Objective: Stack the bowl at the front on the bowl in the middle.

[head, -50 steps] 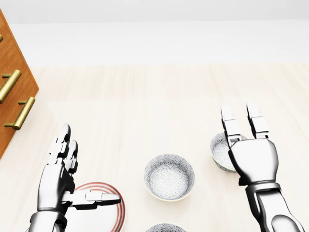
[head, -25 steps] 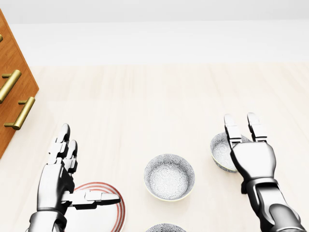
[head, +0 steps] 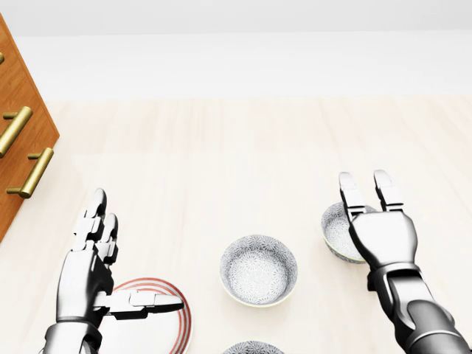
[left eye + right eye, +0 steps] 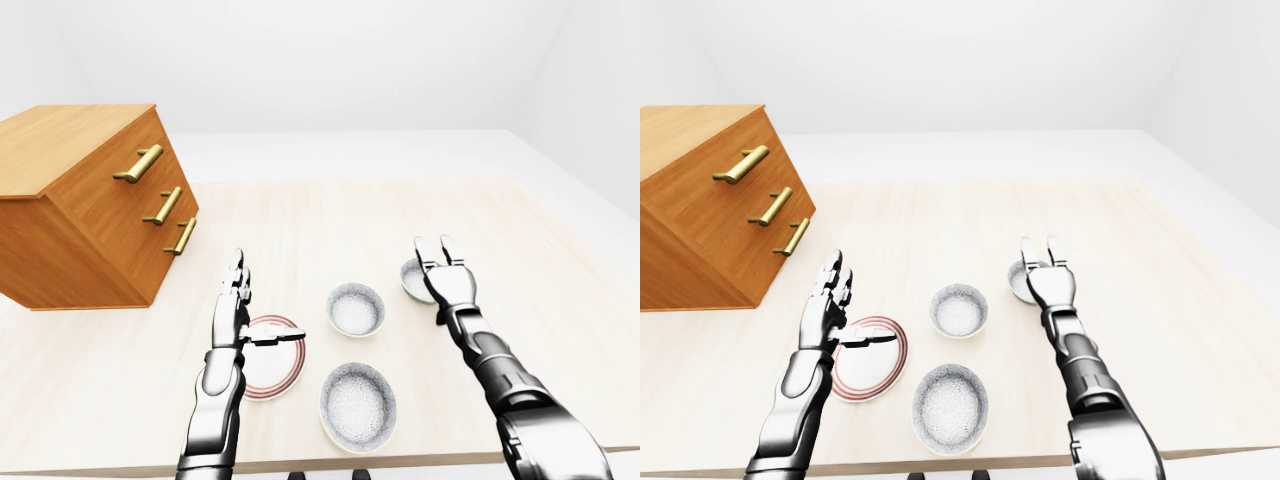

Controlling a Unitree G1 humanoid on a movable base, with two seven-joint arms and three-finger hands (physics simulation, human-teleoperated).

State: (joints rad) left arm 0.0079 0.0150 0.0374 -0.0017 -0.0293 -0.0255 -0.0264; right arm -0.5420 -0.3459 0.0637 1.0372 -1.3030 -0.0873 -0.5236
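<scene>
Standing on the pale wooden surface (image 4: 320, 215) are three patterned bowls in a loose diagonal row. In the left-eye view the bottom bowl (image 4: 358, 405) sits nearest the lower edge. The middle bowl (image 4: 355, 309) lies above it, and the upper-right bowl (image 4: 411, 277) lies up and to the right of that. All three are upright, apart from one another and unstacked. The right hand (image 3: 383, 240) is released, fingers extended upward, and overlaps the right part of the upper-right bowl in the head view; contact cannot be determined. The left hand (image 3: 85, 276) is also released, fingers straight, thumb pointing right over a red-rimmed plate (image 4: 285, 375) that lies left of the bowls. A wooden drawer chest (image 4: 90, 210) with brass handles stands at upper left.
</scene>
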